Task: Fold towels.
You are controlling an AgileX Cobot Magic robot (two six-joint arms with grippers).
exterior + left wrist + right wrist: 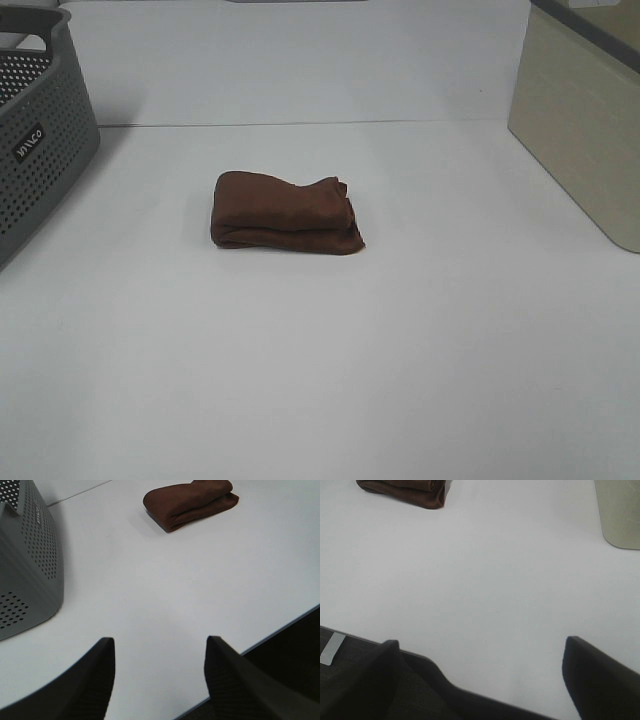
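The dark reddish-brown towel (286,212) lies folded into a compact stack in the middle of the white table. It also shows in the left wrist view (192,502) and, partly cut off, in the right wrist view (405,491). No white tag shows. Neither gripper appears in the exterior high view. My left gripper (160,652) is open and empty, hovering over the table's near left edge, far from the towel. My right gripper (482,652) is open and empty over the table's near right edge, also far from the towel.
A grey perforated basket (35,130) stands at the left edge of the table, also in the left wrist view (27,560). A beige bin (585,120) stands at the right, its corner in the right wrist view (620,512). The table's front edge (280,630) drops off below the grippers.
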